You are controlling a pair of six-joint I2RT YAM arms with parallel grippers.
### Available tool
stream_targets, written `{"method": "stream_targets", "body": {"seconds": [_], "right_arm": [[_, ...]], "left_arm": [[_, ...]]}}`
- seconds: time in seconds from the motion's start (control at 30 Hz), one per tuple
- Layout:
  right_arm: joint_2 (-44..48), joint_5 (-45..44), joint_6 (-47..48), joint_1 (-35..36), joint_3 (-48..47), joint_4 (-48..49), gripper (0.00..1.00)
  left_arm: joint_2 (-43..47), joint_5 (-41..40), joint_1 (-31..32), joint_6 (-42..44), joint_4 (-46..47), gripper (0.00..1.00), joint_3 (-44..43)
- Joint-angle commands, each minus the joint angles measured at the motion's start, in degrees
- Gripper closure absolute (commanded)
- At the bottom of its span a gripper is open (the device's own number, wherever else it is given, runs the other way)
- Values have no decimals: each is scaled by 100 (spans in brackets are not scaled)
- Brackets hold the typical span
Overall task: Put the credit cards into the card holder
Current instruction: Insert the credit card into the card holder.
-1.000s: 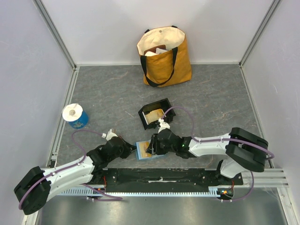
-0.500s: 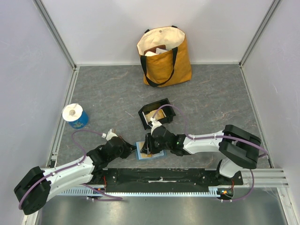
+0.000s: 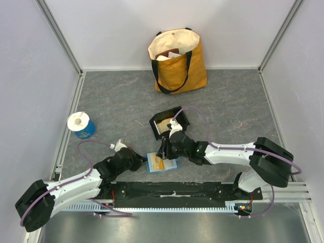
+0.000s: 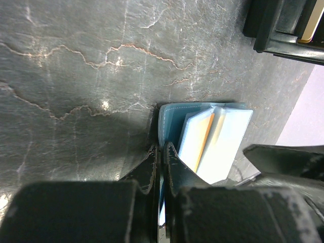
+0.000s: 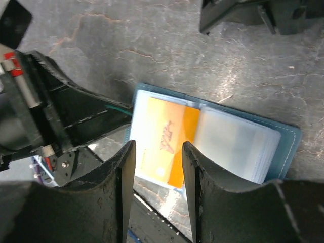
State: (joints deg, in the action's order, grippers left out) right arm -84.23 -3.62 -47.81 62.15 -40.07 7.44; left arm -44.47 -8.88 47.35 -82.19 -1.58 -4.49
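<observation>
The teal card holder (image 3: 163, 164) lies open on the grey table near the front edge. An orange credit card (image 3: 159, 163) sits in its left clear sleeve, also seen in the right wrist view (image 5: 167, 142) and the left wrist view (image 4: 205, 132). My left gripper (image 3: 144, 161) is shut on the card holder's left edge (image 4: 167, 119). My right gripper (image 3: 165, 150) is open and empty, its jaws hovering just above the card (image 5: 158, 148). More tan cards (image 3: 166, 124) lie in the black tray (image 3: 175, 114) behind.
A yellow-and-cream tote bag (image 3: 177, 58) stands at the back wall. A blue cup with a white roll (image 3: 81, 125) sits at the left. The black tray's corner shows in the left wrist view (image 4: 278, 25). Metal rails run along the table's sides.
My right gripper has lifted back from the card holder toward the tray, now open. The orange card now shows uncovered in the left sleeve. The left arm has not moved.
</observation>
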Motion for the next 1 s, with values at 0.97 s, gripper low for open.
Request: {"method": "stream_targets", "body": {"seconds": [0.97], "right_arm": [[-693,424,131,280,-282,425,50]], "left_arm": [[-168,-175,-7,-34,-228,98,-34]]}}
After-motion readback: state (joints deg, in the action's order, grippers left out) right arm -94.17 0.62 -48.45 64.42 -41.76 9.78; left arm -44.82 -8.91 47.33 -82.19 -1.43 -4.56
